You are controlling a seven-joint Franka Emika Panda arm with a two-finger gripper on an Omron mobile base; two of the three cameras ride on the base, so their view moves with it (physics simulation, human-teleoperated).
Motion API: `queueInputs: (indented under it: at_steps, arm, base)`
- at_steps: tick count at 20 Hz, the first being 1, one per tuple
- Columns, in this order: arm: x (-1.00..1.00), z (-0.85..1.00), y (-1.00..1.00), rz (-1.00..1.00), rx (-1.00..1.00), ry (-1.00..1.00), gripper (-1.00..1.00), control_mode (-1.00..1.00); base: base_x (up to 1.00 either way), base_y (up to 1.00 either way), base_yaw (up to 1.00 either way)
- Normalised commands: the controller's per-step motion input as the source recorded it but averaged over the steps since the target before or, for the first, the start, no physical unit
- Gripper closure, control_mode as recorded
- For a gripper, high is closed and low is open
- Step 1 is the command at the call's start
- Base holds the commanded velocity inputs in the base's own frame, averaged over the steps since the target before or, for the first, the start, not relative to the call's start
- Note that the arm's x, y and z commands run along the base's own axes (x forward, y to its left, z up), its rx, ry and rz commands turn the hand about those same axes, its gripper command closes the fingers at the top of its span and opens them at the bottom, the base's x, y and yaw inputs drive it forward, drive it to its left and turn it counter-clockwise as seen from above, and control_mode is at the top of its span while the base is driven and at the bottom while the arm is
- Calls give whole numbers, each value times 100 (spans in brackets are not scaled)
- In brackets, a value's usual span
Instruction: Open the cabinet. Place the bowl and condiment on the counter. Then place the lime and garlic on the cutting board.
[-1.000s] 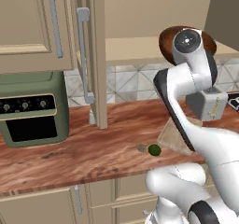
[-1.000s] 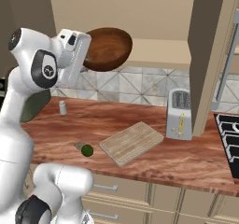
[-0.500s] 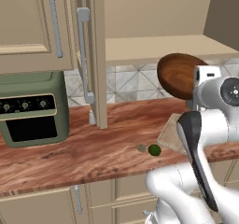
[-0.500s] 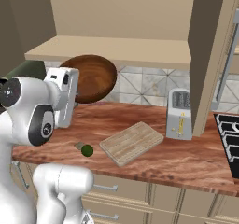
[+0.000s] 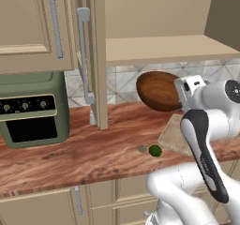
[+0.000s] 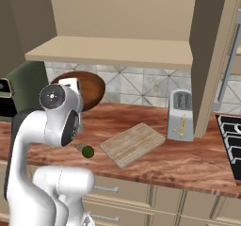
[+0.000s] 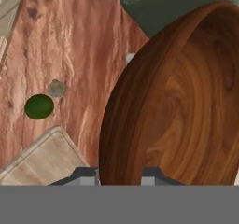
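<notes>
Lowered since the earlier frame, the bowl [image 5: 158, 90] is now held below the cabinet [image 5: 154, 46] shelf, over the counter [image 5: 70, 153] — clamped by its rim in the gripper [image 7: 119, 174]. Cutting board [image 6: 132, 143] is noted alongside; lime [image 6: 87, 151] and garlic [image 7: 57, 88] lie beside its corner — off it.

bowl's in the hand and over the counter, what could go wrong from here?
1. The hand pinches the bowl by its rim alone, and the bowl hangs tilted on edge; it may slip or swing out before it is set down.
2. Released at that tilt, it may roll or tip rather than settle on its foot.
3. The lime and garlic lie loose on the counter beside the cutting board; a low pass may knock them away.
</notes>
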Motion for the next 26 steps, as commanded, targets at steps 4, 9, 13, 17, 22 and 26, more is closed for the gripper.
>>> queueInputs:
  at_steps: [4, 9, 13, 17, 22, 26]
  arm:
    - [97, -58, 4, 31, -10, 13, 100, -100]
    - [95, -70, 3, 22, -15, 9, 100, -100]
    - [100, -61, 1, 16, -13, 8, 100, -100]
    - [100, -44, 0, 11, -9, 6, 100, -100]
    - [92, -48, 0, 9, -9, 6, 100, -100]
    - [77, -39, 0, 8, -7, 5, 100, -100]
  base:
    - [0, 0, 0]
    - [0, 0, 0]
    - [0, 0, 0]
    - [0, 0, 0]
    - [0, 0, 0]
    - [0, 0, 0]
